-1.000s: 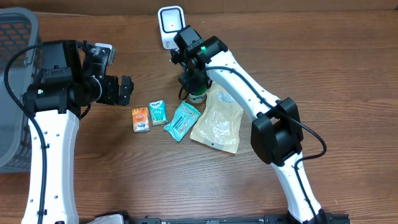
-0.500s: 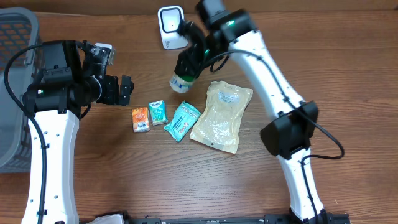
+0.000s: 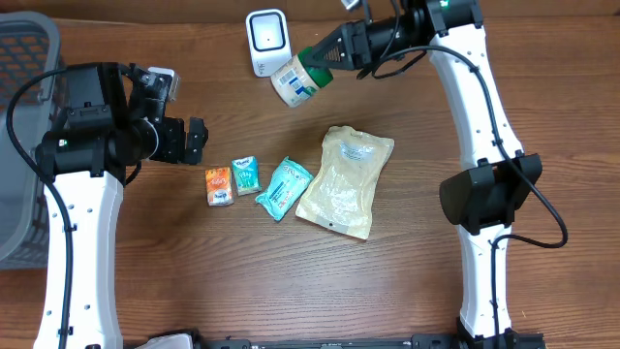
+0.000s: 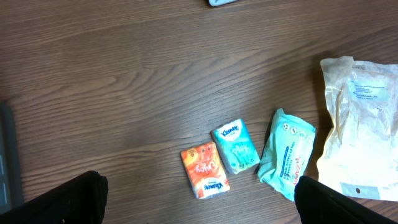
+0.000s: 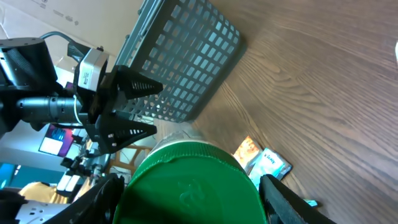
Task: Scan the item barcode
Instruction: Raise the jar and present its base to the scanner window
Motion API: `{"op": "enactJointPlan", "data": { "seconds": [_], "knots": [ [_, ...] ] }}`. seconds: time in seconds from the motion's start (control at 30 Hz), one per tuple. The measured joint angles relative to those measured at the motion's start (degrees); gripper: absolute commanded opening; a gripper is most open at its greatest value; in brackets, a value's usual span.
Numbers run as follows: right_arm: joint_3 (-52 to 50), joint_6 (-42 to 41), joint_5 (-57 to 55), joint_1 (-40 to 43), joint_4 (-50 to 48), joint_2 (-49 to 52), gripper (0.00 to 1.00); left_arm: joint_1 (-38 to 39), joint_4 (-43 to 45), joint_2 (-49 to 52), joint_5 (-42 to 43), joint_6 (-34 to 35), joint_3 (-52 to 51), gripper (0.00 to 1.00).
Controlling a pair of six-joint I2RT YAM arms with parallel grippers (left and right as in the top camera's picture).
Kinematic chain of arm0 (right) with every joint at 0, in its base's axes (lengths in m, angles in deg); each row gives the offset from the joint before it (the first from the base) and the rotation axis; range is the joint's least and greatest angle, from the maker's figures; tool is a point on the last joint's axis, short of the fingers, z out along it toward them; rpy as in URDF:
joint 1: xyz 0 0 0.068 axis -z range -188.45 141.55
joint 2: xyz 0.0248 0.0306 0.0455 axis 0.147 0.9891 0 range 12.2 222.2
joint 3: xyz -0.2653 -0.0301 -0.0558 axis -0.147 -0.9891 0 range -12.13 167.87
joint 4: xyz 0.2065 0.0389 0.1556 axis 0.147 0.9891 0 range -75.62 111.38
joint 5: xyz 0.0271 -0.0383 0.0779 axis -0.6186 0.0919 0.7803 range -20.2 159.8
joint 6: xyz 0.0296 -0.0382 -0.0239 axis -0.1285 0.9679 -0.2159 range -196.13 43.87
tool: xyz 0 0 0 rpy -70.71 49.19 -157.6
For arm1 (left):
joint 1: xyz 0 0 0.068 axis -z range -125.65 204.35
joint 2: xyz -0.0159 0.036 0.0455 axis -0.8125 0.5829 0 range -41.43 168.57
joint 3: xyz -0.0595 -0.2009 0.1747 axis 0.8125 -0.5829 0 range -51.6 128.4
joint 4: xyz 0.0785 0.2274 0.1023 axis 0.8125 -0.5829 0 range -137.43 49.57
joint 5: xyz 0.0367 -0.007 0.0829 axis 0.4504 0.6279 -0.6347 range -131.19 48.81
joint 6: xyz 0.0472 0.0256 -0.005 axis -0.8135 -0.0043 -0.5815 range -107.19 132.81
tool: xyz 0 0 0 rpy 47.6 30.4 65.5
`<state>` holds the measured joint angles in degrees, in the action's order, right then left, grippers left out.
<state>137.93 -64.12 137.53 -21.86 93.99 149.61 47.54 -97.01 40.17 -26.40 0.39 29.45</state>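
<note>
The item is a white bottle with a green cap [image 3: 300, 78]. My right gripper [image 3: 331, 52] is shut on its cap end and holds it on its side in the air, its base towards the white barcode scanner [image 3: 265, 41] at the back. The bottom middle of the right wrist view is filled by the green cap [image 5: 193, 183], with a black finger on either side. My left gripper [image 3: 194, 141] hangs open over the table's left part, nothing between its fingers [image 4: 65, 199].
On the table lie an orange tissue pack [image 3: 219, 185], a teal Kleenex pack [image 3: 245, 175], a teal wipes pack [image 3: 284, 188] and a beige pouch [image 3: 346, 181]. A grey basket [image 3: 24, 136] stands at the left edge.
The right arm lifted the bottle off the table beside the pouch, swung it up and back, and tipped it sideways near the scanner. The left arm has not moved.
</note>
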Motion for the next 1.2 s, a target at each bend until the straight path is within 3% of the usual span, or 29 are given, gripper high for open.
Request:
{"op": "enactJointPlan", "data": {
  "seconds": [0.23,0.47,0.63,0.83,1.2],
  "knots": [
    [0.0,0.0,-11.2,-3.5,-3.1,0.0,0.29,0.0,0.0,0.0,0.0,0.0,0.0,1.00],
    [-0.1,0.4,-37.1,-11.6,-11.2,0.0,0.28,0.0,0.0,0.0,0.0,0.0,0.0,0.99],
    [-2.5,8.6,-51.9,-16.0,-22.0,0.0,0.30,0.0,0.0,0.0,0.0,0.0,0.0,0.99],
    [-8.9,21.4,-59.0,-16.7,-38.3,0.0,0.29,0.0,0.0,0.0,0.0,0.0,0.0,1.00],
    [-19.3,29.4,-63.4,-16.1,-69.1,0.0,0.28,0.0,0.0,0.0,0.0,0.0,0.0,1.00]
  ]
}}
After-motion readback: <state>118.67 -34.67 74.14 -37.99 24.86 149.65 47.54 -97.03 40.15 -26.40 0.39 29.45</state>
